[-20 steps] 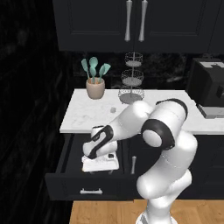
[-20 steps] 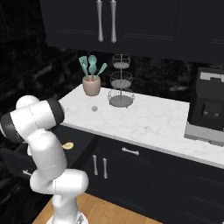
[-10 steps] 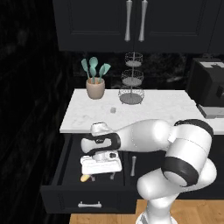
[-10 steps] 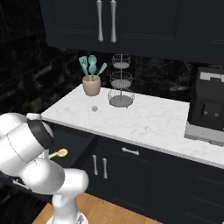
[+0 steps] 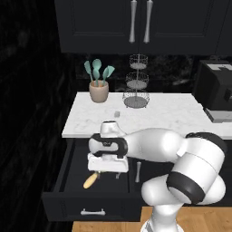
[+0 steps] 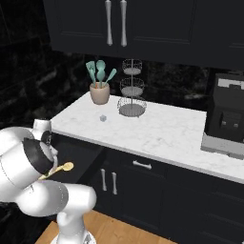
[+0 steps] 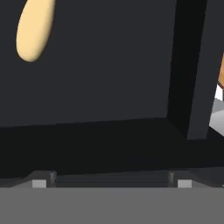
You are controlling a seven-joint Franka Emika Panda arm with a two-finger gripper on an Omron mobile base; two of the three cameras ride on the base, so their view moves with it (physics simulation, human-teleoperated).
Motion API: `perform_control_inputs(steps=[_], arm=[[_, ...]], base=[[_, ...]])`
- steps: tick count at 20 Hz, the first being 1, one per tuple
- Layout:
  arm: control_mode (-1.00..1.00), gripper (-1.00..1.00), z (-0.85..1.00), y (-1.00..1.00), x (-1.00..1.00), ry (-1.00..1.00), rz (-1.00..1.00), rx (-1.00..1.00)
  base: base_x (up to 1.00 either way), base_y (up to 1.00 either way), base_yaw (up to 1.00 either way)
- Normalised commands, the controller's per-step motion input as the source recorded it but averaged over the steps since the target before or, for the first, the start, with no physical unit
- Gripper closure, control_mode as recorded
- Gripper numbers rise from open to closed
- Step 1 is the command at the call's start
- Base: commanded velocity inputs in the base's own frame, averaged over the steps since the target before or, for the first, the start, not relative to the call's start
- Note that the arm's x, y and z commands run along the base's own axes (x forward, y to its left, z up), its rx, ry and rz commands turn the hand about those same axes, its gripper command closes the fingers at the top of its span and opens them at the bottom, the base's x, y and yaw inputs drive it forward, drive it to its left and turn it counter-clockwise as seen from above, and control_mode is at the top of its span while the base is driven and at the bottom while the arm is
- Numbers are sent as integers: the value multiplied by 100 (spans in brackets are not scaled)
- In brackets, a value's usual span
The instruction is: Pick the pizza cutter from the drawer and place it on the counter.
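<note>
The white marble bench [image 5: 163,115] runs wide across the kitchen under tall black cupboard doors [image 5: 136,22], and on it we've got a dark coffee machine [image 5: 216,90] at the right end, a three-tier wire basket stand [image 5: 136,84] near the middle, and a beige pot [image 5: 99,92] stuffed with teal utensils [image 5: 97,70] to the left. A tiny pale object [image 5: 116,114] sits on the marble just in front of the stand.

Below the bench edge the black drawer [image 5: 68,199] is pulled well out, its short silver handle [image 5: 93,212] facing us on the front panel. The white arm is bent right down over it, with the end effector [image 5: 107,173] dipped into the drawer's open box.

And there's the pizza cutter [image 5: 91,180], tan-yellow, lying inside the drawer just beside the end effector, on its left in the left base view. In the right base view it peeks out [image 6: 59,169] from behind the arm's dark joint. In the hand view its rounded tan end [image 7: 36,28] sits in the upper left corner, well off the centre line between the fingers [image 7: 39,183], against the dark drawer floor. The fingertips look apart with nothing between them, though they barely poke into frame.
</note>
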Motion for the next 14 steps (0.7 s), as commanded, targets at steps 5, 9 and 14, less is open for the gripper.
perform_control_inputs(steps=[5,9,14], arm=[[-100,-100,0,2,95,6,-10,-8],[-100,-100,-11,19,49,2,-5,-11],[-100,-100,-30,31,15,-1,-1,-14]], base=[[0,0,0],[0,0,0],[0,0,0]])
